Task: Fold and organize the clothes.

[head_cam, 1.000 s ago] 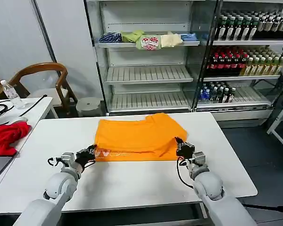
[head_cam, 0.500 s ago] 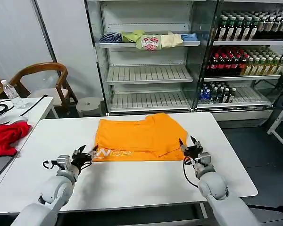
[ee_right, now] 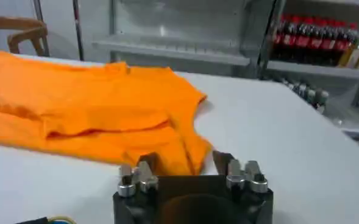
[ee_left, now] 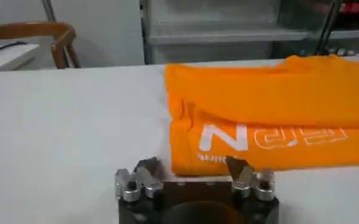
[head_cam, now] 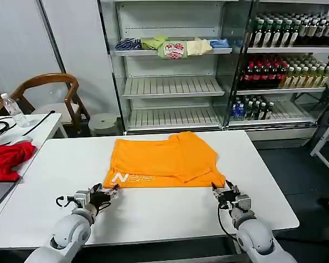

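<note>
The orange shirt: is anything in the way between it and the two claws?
Nothing visible. The shirt lies on bare table; the left gripper and right gripper sit open just off its near corners.

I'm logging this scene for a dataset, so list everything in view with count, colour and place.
Soft orange T-shirt: one, pale lettering, folded, centre of the white table.
Red cloth: one, side table at left.
Clear plastic water bottle: one, side table.
Wooden chair: one, brown, behind the side table.
Small folded garments: several, mixed colours, top shelf.
Bottled drinks: many, cooler at right.
Left gripper: open, near the shirt's front left corner.
Right gripper: open, near the front right corner.
</note>
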